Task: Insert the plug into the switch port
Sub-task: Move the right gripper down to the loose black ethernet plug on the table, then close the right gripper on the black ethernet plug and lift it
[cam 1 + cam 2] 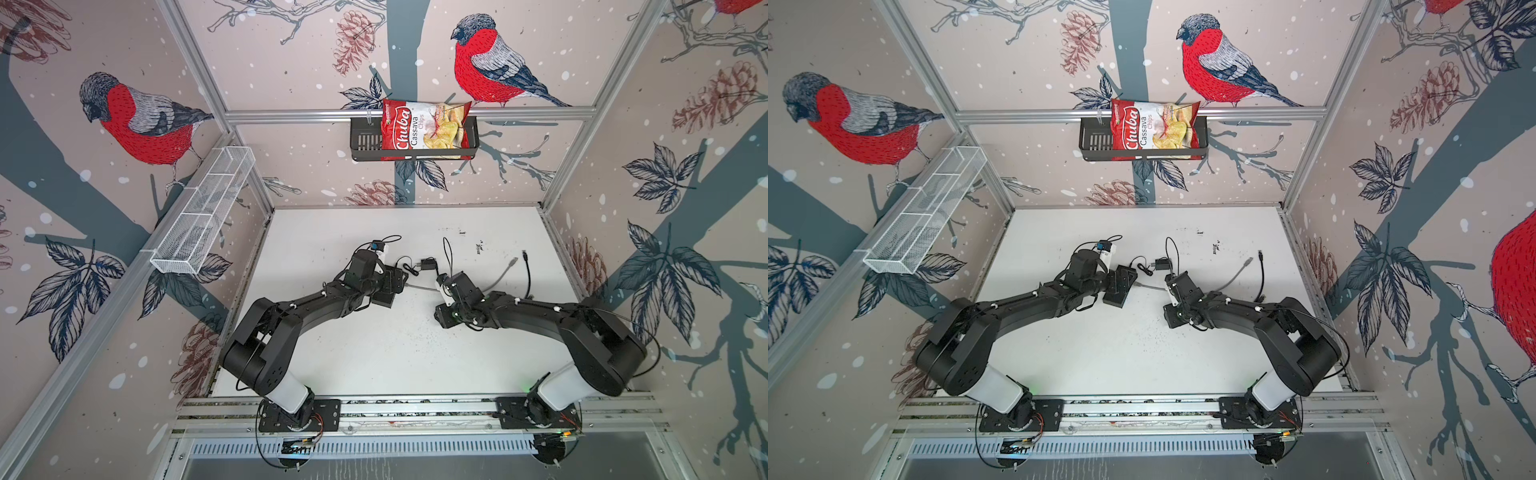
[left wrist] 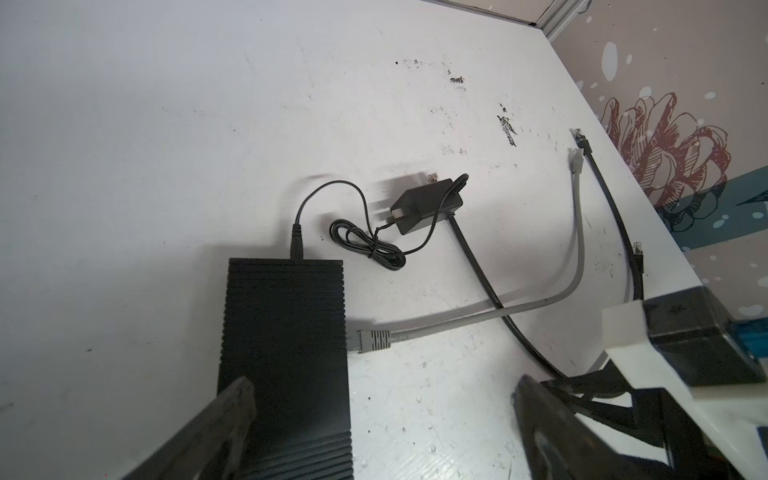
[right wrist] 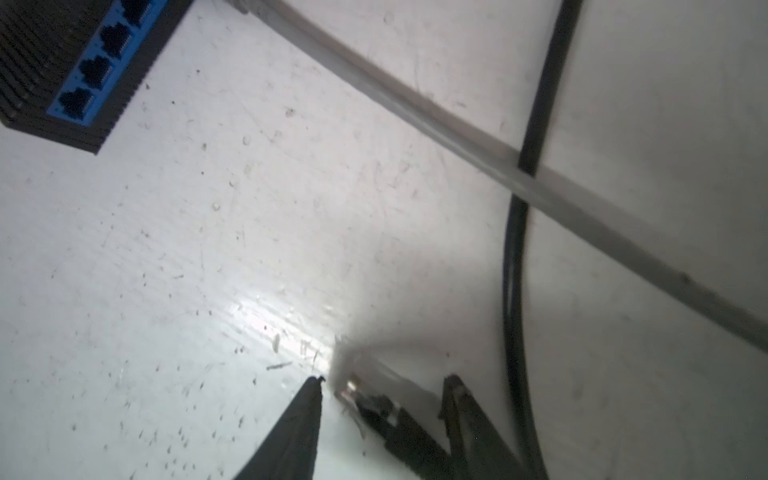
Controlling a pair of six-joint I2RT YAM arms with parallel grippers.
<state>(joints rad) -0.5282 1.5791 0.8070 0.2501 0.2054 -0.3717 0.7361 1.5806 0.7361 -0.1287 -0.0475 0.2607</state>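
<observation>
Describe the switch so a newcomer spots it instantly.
On the white table, look by the left arm's open fingers. The switch is the flat ribbed black slab. Unlike the small black adapter nearby, it carries a blue strip of ports.

switch, look: the switch (image 2: 284, 353) is a flat black ribbed slab; one edge face is blue with a row of dark ports (image 3: 93, 70).
switch, place: flat on the desk (image 2: 124, 166), left of centre, with a thin black cord (image 2: 332, 187) plugged into its far end.
plug, look: the plug (image 3: 370, 403) is small and pale-tipped, on a black boot and cable.
plug, place: lying on the desk, right of the switch and apart from it, between the spread fingers of the right claw (image 3: 385, 378).
</observation>
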